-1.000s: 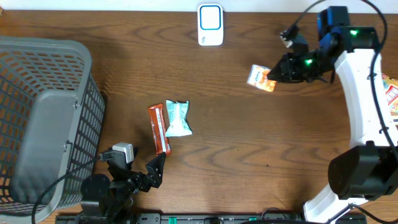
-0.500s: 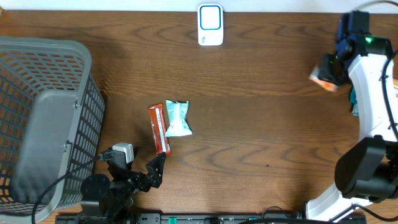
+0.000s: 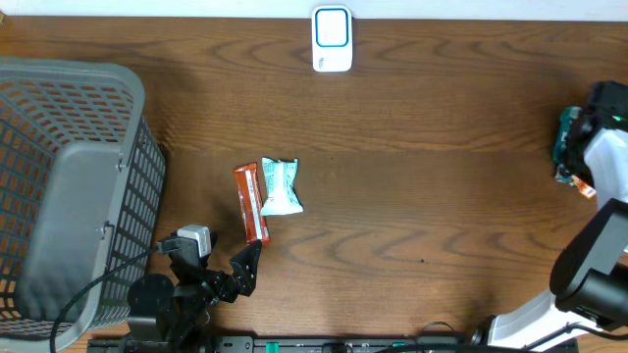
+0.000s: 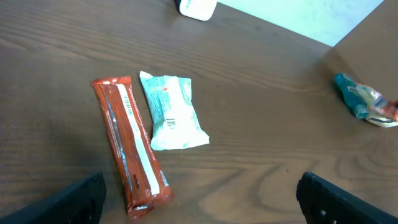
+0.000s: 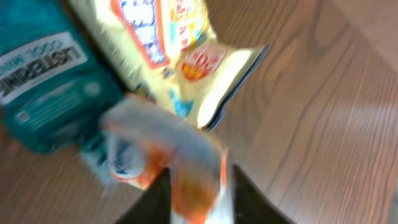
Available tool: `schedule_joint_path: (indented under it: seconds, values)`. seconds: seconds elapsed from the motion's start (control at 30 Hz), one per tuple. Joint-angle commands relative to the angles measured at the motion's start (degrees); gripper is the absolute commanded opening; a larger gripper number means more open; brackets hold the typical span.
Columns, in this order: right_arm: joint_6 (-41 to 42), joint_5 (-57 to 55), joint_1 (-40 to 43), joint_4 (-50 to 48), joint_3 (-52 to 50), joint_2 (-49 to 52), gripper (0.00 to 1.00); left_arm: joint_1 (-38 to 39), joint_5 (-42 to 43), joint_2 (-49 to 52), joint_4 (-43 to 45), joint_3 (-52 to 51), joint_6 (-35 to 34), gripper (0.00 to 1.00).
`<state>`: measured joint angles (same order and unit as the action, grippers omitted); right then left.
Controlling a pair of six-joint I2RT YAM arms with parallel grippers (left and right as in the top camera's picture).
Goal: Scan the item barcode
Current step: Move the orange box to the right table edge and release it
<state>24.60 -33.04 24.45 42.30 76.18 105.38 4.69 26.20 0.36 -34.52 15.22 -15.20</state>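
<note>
Since my right tool (image 5: 196, 200) swung off the white box-shaped barcode scanner (image 3: 332, 39), the scan looks finished.
The orange foil snack packet (image 5: 166, 155) sits between that tool's fingers, too blurred to tell whether pinched or freed, just above a teal bag (image 5: 43, 81) and yellow bag (image 5: 180, 56). The surface (image 3: 442, 196) edge seems close beside it; open wood lies back toward the scanner. My left tool (image 4: 208, 199) is spread, idle.

Table (image 3: 412, 196): dark brown, wavy wood grain.
Basket (image 3: 59, 196), left edge: grey mesh.
Scanner (image 3: 332, 39), far edge: white, blue face.
Bar (image 3: 251, 203): red-orange, white stripe lengthwise.
Packet (image 3: 282, 186): pale mint, white label, dark print.
Right edge: teal bag (image 5: 43, 68), white lettering; yellow bag (image 5: 155, 37), red and blue print; orange-and-white pouch (image 5: 155, 155), blurred.
Right arm (image 3: 608, 167) white; left arm (image 3: 221, 284) black.
</note>
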Motion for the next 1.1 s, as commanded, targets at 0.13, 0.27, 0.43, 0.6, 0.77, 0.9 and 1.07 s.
schedule_joint_path:
  seconds: [0.13, 0.27, 0.43, 0.6, 0.77, 0.9, 1.07]
  values:
    - [0.6, 6.0, 1.0, -0.1, 2.0, -0.3, 0.50, -0.2, -0.3, -0.1, 0.0, 0.2, -0.1, 0.98]
    - [-2.0, 10.1, 1.0, 2.3, 4.8, -0.5, 0.99, -0.2, -0.3, -0.1, 0.0, 0.2, -0.1, 0.98]
    - [-1.9, 18.3, 0.8, 7.5, 10.3, -2.9, 0.99, -0.2, -0.3, -0.1, 0.0, 0.2, -0.1, 0.98]
    - [-1.9, 25.9, -0.1, 10.3, 13.5, -8.4, 0.99, -0.2, -0.3, -0.1, 0.0, 0.2, -0.1, 0.98]
    - [-1.0, 39.5, -2.8, 10.4, 13.5, -15.6, 0.99, -0.2, -0.3, -0.1, 0.0, 0.2, -0.1, 0.98]
    - [-0.9, 45.0, -7.4, 10.4, 13.5, -17.4, 0.99, -0.2, -0.3, -0.1, 0.0, 0.2, -0.1, 0.98]
    - [-0.9, 47.6, -17.8, 10.7, 12.6, -17.2, 0.99, -0.2, -0.3, -0.1, 0.0, 0.2, -0.1, 0.98]
